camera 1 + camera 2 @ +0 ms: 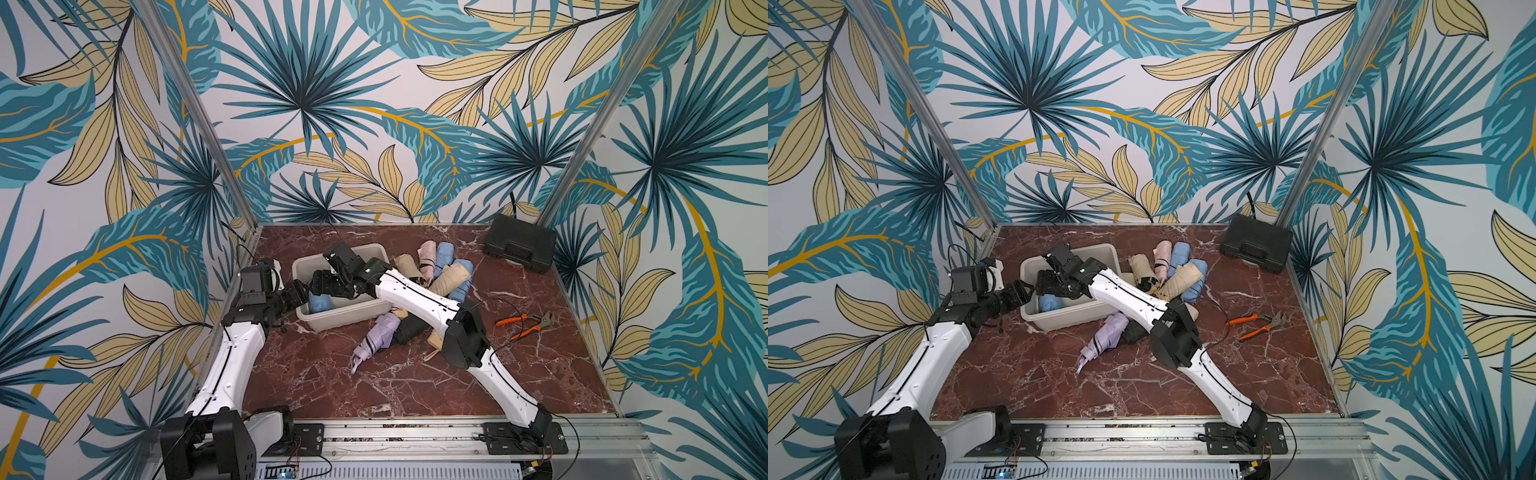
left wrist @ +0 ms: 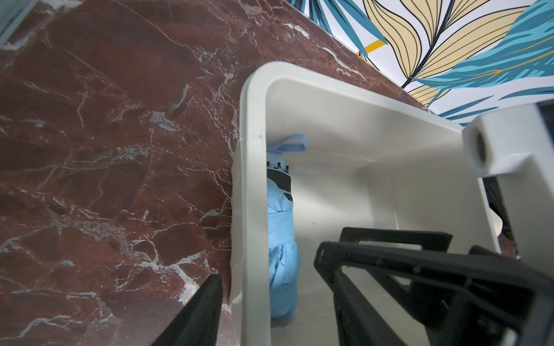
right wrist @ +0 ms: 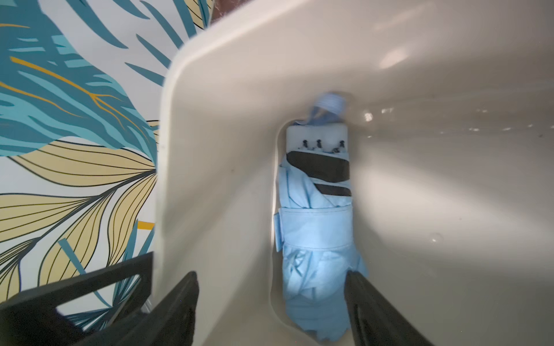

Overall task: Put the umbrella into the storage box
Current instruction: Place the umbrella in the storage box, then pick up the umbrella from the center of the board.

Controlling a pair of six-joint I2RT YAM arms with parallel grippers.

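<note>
Okay, I have the light-blue umbrella (image 3: 317,233) inside the storage box (image 3: 224,149). It is folded and strapped, lying flat on the tub's floor, tight along one side wall with its loop end up in the corner. In both top views the umbrella (image 1: 320,302) (image 1: 1050,302) sits toward the box's near left corner. It is the one thing I see lying in there.

My right end effector (image 3: 271,275) reaches down into the box over the umbrella's canopy end, jaws wide. One finger (image 3: 362,299) is at the fabric's edge and the other is well clear of it, so it holds nothing.

My left end effector (image 1: 305,293) sits at the box's left wall. On the left wrist view one finger (image 2: 204,311) hangs outside that wall, just beside it. The jaws are apart and grip nothing I can see.

Moving outward, the box stands on the red marble table (image 1: 374,395). Just beside its right side is a heap of folded umbrellas (image 1: 440,270) in beige, pink and blue. A lilac umbrella (image 1: 376,338) lies by the near right corner, under my right arm. Orange-handled pliers (image 1: 525,326) lie further right, and a black case (image 1: 519,248) sits in the far right corner.
</note>
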